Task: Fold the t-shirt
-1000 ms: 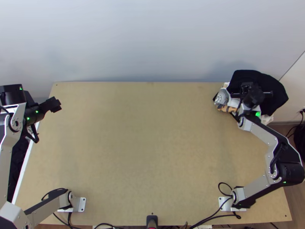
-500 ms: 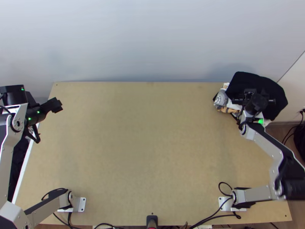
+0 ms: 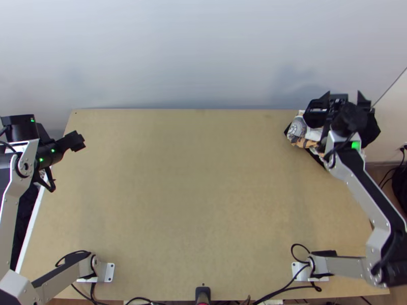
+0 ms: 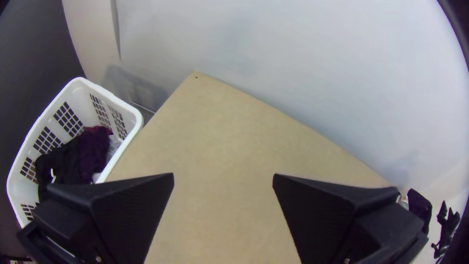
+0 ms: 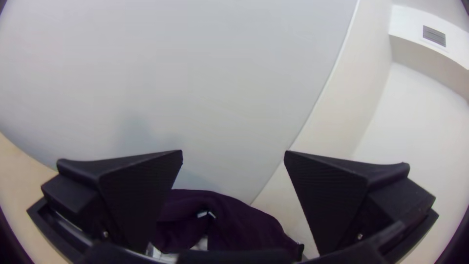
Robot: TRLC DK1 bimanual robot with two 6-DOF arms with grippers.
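Noting right gripper [image 3: 344,96] above dark cloth [image 5: 244,222] at far right corner of the table [image 3: 203,203]; fingers spread wide, tips pointed toward the wall, nothing grasped. Right arm bent at the elbow out by the table's right edge, forearm slanting back inward to the wrist. Dark cloth loosely bunched beside patterned cloth [image 3: 297,131]; unable to tell which to call the t-shirt. Left gripper [image 3: 79,141] held over the far left part of the table, well apart from both cloths, turned inward; fingers wide apart, empty. Left forearm angled up outside the left edge, near white basket [image 4: 122,108] of clothes.
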